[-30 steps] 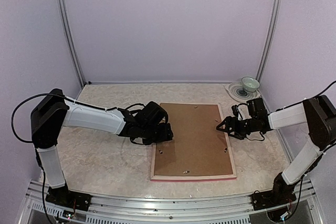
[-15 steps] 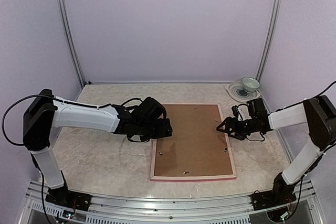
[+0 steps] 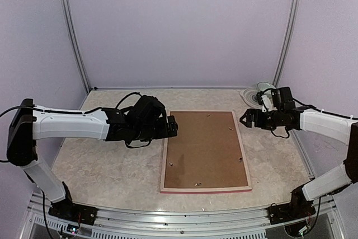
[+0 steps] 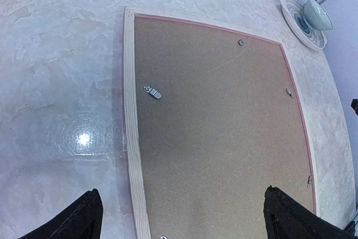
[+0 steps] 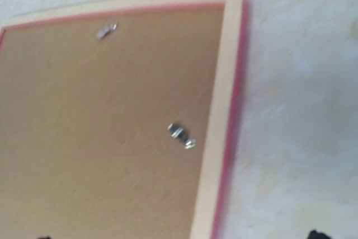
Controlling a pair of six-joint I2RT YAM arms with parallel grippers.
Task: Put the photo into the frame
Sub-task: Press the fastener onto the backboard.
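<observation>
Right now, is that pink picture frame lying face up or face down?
Face down. The frame shows its pale wood back, and the brown backing board with metal clips faces up.

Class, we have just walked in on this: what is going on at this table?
A pink frame lies face down on the table, with a brown backing board set into its back. Two robot arms flank it. The left gripper hovers at the frame's left edge and the right gripper near its far right corner. Both are open and hold nothing. No photo is in sight, and the pictures cannot show whether one lies under the board.
</observation>
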